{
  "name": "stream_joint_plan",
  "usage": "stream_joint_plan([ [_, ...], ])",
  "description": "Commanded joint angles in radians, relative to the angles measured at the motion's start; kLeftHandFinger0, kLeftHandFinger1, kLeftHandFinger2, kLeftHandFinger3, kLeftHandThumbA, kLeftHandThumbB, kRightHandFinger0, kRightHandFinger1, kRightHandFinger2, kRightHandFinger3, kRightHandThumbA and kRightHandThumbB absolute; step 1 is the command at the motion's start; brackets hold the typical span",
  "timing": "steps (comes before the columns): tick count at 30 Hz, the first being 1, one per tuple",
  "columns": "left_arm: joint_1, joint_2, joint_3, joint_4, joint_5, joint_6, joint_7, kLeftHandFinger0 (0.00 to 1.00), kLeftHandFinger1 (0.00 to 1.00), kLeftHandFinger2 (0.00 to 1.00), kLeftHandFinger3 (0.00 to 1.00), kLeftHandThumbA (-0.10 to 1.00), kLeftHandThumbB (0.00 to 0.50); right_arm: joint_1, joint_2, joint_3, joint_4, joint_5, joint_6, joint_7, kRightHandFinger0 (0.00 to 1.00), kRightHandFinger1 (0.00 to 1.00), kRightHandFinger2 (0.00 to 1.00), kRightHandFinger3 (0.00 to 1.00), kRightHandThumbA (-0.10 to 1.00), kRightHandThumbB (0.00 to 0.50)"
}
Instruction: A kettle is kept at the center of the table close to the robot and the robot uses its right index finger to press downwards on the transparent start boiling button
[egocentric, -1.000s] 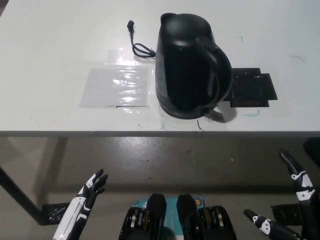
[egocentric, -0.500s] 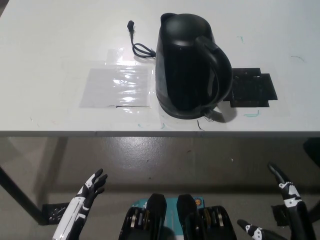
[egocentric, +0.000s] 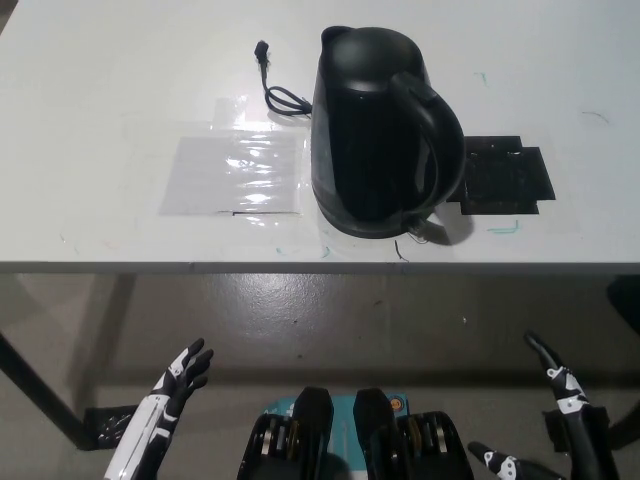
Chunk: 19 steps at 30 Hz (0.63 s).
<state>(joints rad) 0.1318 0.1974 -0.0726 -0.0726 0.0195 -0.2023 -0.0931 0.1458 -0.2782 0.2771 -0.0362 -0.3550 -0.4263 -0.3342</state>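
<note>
Black right hand (egocentric: 560, 420) open, empty.

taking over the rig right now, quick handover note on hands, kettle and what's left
Right hand: low at the bottom right, below the table edge, open, holding nothing, far from the kettle.
Left hand: resting at the lower left, also below the table, open and empty.
Kettle: black, upright near the front edge of the white table, handle toward the robot's right. Its cord lies loose behind it on the left. The start button sits at the base under the handle.
Done: nothing that shows; no hand is at the button.
Left: raise the right hand to the table and press the button down with its index finger.
</note>
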Motion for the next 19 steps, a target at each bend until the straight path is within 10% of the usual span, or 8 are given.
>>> stream_joint_plan([
  [1, 0.004, 0.005, 0.012, -0.012, -0.013, -0.031, -0.012, 1.00, 1.00, 1.00, 1.00, 1.00, 0.336, -0.016, -0.014, 0.009, 0.010, 0.070, -0.044, 0.006, 1.00, 1.00, 1.00, 1.00, 1.00, 0.377],
  [19, 0.028, 0.008, 0.009, -0.005, -0.023, -0.037, -0.019, 1.00, 1.00, 1.00, 1.00, 1.00, 0.337, -0.008, -0.021, 0.021, 0.010, 0.074, -0.044, 0.006, 1.00, 1.00, 1.00, 1.00, 1.00, 0.365],
])
